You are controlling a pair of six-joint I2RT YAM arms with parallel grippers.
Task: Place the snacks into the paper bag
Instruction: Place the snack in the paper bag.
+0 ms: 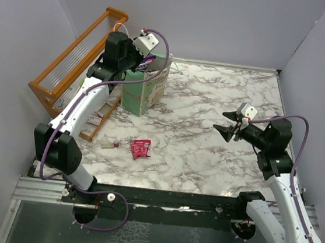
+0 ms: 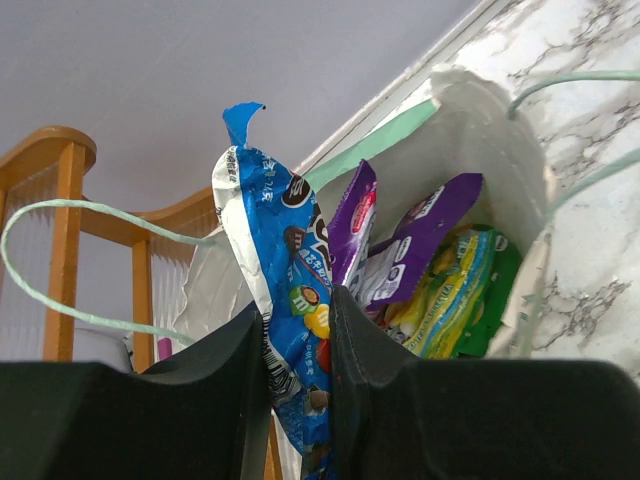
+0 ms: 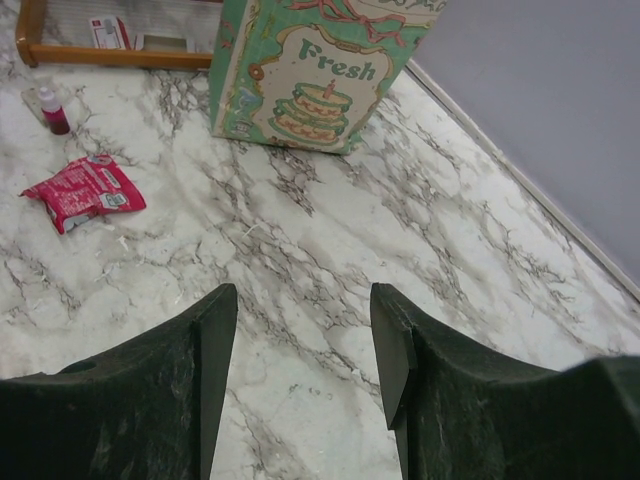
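The mint-green and cream paper bag (image 1: pixel 145 93) stands at the back left; its printed panel shows in the right wrist view (image 3: pixel 320 75). My left gripper (image 2: pixel 300 345) is above the bag's open mouth (image 2: pixel 470 130), shut on a blue snack packet (image 2: pixel 285 270). Purple (image 2: pixel 420 235), yellow-green (image 2: pixel 455 290) and green (image 2: pixel 500 285) packets lie inside the bag. A red packet (image 1: pixel 140 148) lies on the table in front of the bag, also in the right wrist view (image 3: pixel 85 190). My right gripper (image 1: pixel 227 129) is open and empty above the table's right half (image 3: pixel 305 340).
An orange wooden slatted rack (image 1: pixel 76 53) stands along the left wall, close to the left of the bag. A tiny red-capped tube (image 1: pixel 111 145) lies left of the red packet. Grey walls close in the left, back and right of the marble table (image 1: pixel 206 150).
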